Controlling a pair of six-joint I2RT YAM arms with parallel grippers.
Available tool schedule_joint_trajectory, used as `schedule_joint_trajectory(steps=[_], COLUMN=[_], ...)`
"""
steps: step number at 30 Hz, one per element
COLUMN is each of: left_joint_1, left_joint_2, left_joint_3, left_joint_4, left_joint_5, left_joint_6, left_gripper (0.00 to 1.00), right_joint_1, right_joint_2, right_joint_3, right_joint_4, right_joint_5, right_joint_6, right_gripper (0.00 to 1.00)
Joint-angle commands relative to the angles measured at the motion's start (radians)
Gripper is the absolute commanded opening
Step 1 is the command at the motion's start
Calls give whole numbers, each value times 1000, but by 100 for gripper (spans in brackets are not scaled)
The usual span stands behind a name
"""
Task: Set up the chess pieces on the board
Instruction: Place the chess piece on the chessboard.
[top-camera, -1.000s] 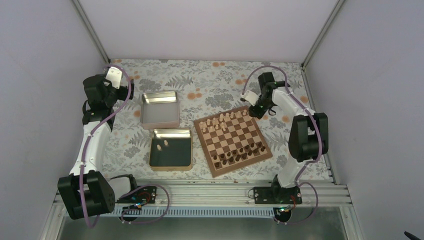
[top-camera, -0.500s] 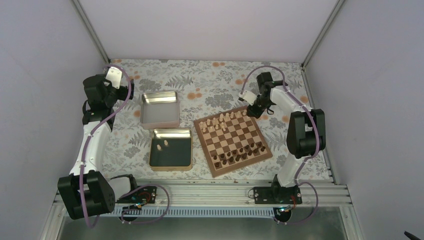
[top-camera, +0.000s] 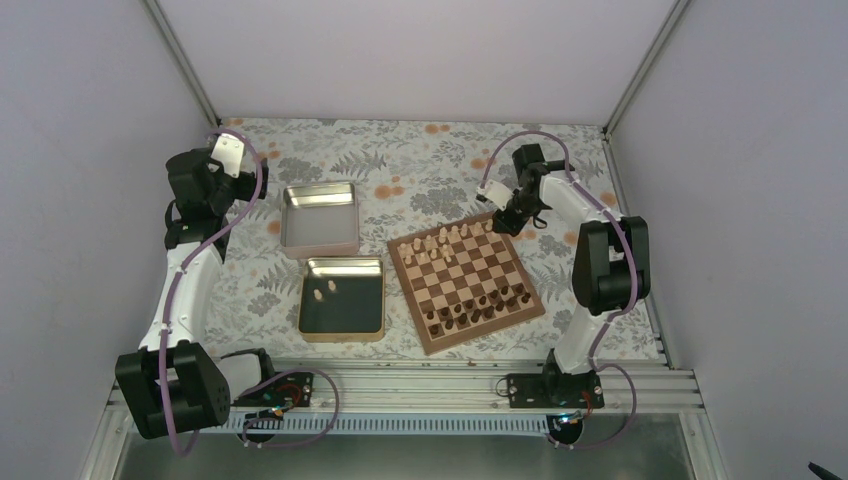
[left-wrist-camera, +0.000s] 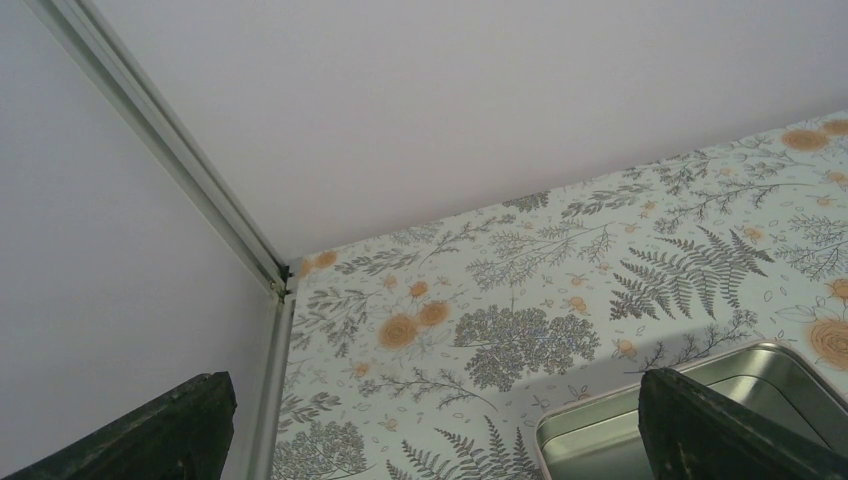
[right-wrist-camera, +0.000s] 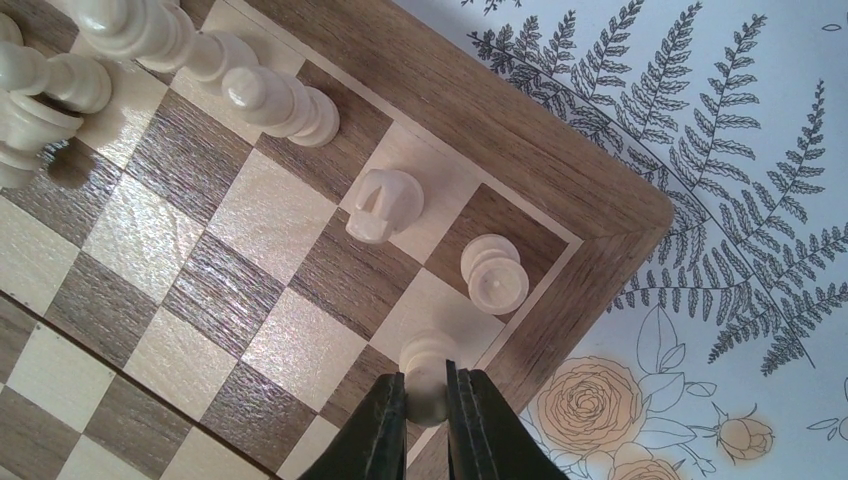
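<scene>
right claw (right-wrist-camera: 427, 386) shifted, gripping beige chess piece (right-wrist-camera: 428, 352)

Right wrist feed: I see the head of the pale pawn (right-wrist-camera: 428, 352) pinched in the right gripper (right-wrist-camera: 427, 420). Its lower part shows beyond the fingers (right-wrist-camera: 385, 430), which the bottom edge cuts off. Chess pieces (right-wrist-camera: 60, 70) further left along the far rows are cropped. From above, the men on the board (top-camera: 470, 270) are too small to tell apart. Left wrist: the tin (left-wrist-camera: 590, 445) is clipped.
</scene>
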Motion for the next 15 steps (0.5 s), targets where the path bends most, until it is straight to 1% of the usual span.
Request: schedule_joint_trajectory(steps=[1,7,9,12,15], left_joint_1=[7,7,7,7,7], left_joint_2=[2,2,2,1,2], left_joint_3=[-1,0,0,-1,0], left_joint_4=[11,11,11,11,11], left_joint_5=[17,20,19,20,20], left_joint_6=[6,6,5,5,5], left_gripper=[100,100,100,100,100], right_joint_1=[-3,-2,-1,-2,0], right_joint_2=[23,31,31,28,20], right_joint_3=[12,8,7,2,6], right_joint_4=[-2,-1,2,9,1], right_joint_5=[-29,-24,-25,-23,-22], right_joint_6=[-14,-15,-13,-13,-13], right_gripper=[12,16,20,23,24])
